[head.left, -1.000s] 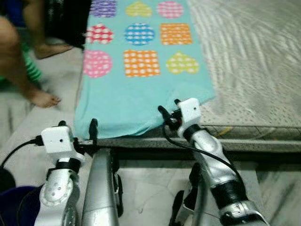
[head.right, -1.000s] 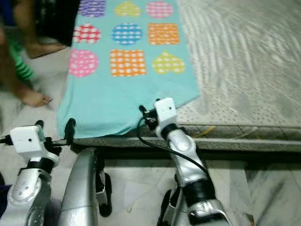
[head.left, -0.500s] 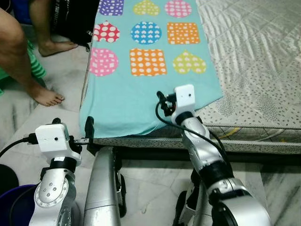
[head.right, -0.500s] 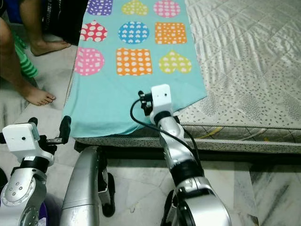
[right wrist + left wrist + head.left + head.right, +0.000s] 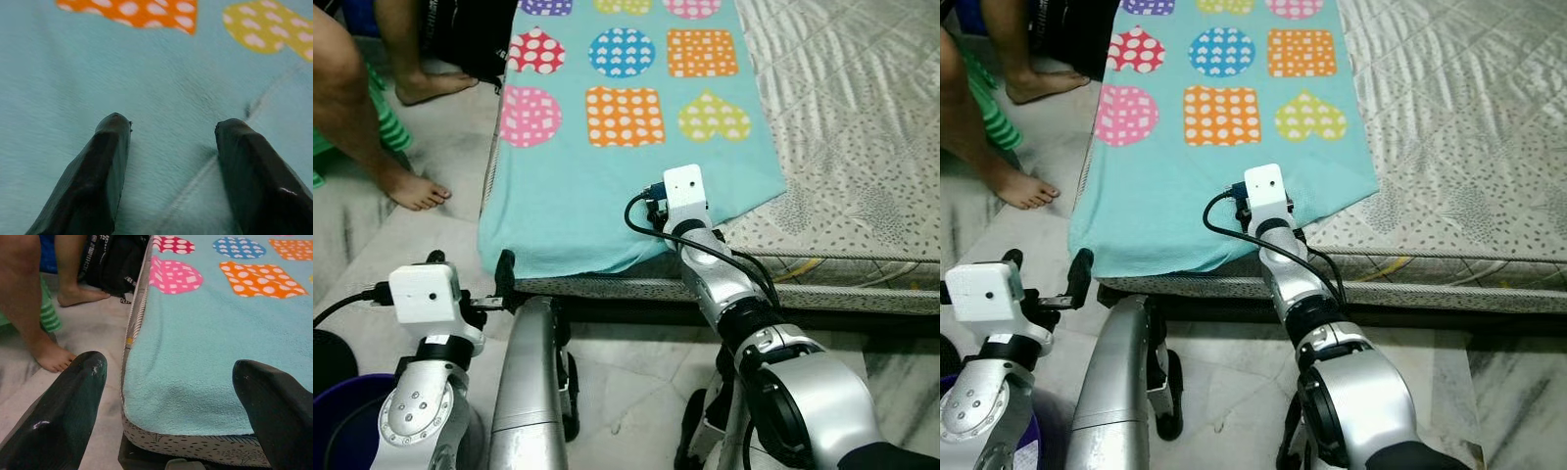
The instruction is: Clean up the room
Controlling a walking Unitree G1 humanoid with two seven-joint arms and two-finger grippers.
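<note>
A teal blanket (image 5: 607, 186) printed with dotted circles, squares and hearts lies spread on the left part of a grey patterned mattress (image 5: 862, 147). My right gripper (image 5: 171, 132) is open just above the blanket's plain teal area, near a fold by the yellow heart (image 5: 269, 29). Its white wrist block (image 5: 683, 191) sits over the blanket's front part. My left gripper (image 5: 166, 377) is open and held low in front of the mattress's near left corner, with the blanket's front edge between its fingertips' line of sight. Its fingers (image 5: 506, 269) touch nothing.
A person's bare legs and feet (image 5: 411, 191) stand on the marble floor left of the mattress. A black bag (image 5: 475, 39) leans against the mattress side behind them. A dark purple bucket (image 5: 342, 421) sits at the bottom left by my left arm.
My right arm has stretched forward, carrying its gripper from the blanket's front edge further onto the blanket. The left gripper has stayed by the mattress corner. The camera shifted slightly.
</note>
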